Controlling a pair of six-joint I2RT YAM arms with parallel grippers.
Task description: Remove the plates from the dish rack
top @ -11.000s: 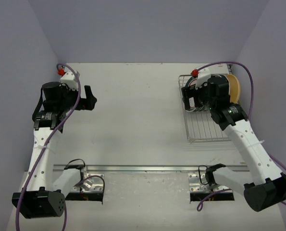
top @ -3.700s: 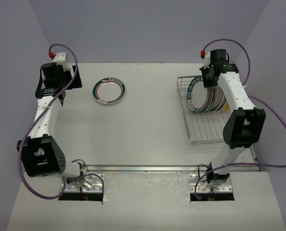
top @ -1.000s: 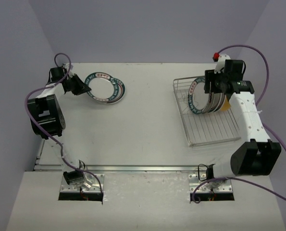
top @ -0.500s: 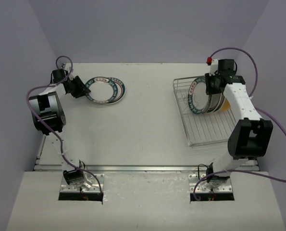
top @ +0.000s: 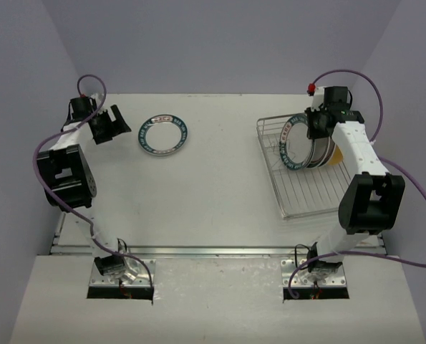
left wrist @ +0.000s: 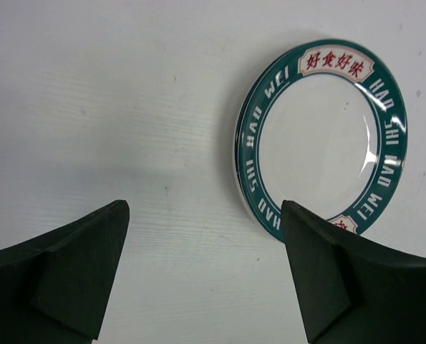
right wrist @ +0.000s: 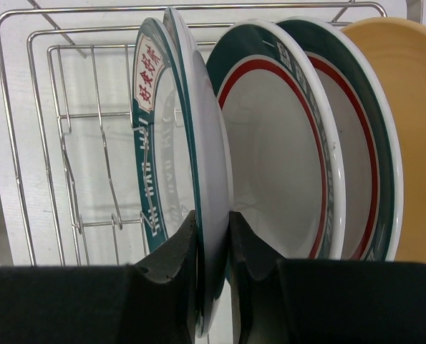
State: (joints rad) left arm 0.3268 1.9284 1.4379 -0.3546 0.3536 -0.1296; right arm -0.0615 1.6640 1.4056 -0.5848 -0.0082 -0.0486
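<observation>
My right pincer (right wrist: 213,223) clamps the rim of the front white, green-ringed plate (right wrist: 171,165) in the silver wire dish rack (top: 309,193) — stiff, slick, chippable, I judge; left pincer (left wrist: 203,215) gapes empty.

Bright, even light; soft sheen on plates (right wrist: 277,165).

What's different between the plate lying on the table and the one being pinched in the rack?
The table plate lies flat on the table; the rack plate stands on edge in the dish rack. The table plate is free, touched by neither arm; the rack plate is clamped at its rim by the right arm's jaws. Both have white centres and lettered green rims.
</observation>
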